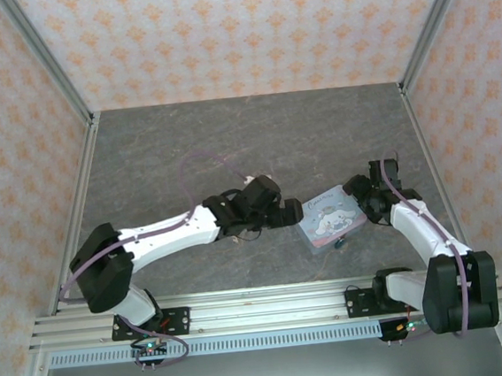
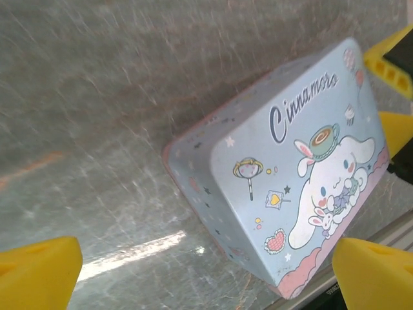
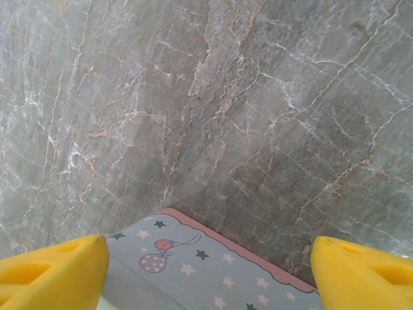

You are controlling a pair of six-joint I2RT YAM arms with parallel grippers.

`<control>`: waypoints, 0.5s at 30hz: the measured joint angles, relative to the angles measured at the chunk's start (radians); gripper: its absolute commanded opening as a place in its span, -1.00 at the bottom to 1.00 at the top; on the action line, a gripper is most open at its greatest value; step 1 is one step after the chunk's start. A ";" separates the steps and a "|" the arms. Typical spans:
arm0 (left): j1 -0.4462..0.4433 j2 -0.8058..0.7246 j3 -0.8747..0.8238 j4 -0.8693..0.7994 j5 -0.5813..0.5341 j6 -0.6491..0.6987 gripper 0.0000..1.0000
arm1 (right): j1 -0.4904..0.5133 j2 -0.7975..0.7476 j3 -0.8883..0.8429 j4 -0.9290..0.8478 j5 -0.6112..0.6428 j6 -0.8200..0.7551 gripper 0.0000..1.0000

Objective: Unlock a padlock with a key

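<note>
The pale blue, cartoon-printed rectangular tin (image 1: 329, 214) lies right of centre, toward the near edge of the grey marbled desk (image 1: 229, 146). The tiny padlock (image 1: 338, 244), a dark speck, sits just beside the tin's near corner. The left gripper (image 2: 206, 271) gapes wide, facing the tin. The right gripper (image 3: 210, 261) straddles the tin's opposite corner, jaws wide.

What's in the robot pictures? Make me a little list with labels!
table: grey marbled top
tin: pale blue with a pink edge and a cartoon print, sitting between the two grippers
left gripper: open, facing the tin
right gripper: fingers wide apart, astride one end of the tin; gripping or not, can't tell
</note>
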 measured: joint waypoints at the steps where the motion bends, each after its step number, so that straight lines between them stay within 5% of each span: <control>1: -0.008 0.024 0.003 0.014 0.011 -0.015 1.00 | 0.000 -0.006 0.000 0.000 -0.006 -0.005 0.61; 9: -0.023 0.149 0.063 0.111 0.066 -0.098 1.00 | -0.001 -0.060 0.007 -0.021 -0.049 -0.038 0.53; 15: -0.023 0.217 0.086 0.225 0.121 -0.157 1.00 | -0.006 -0.064 0.007 -0.021 -0.092 -0.040 0.28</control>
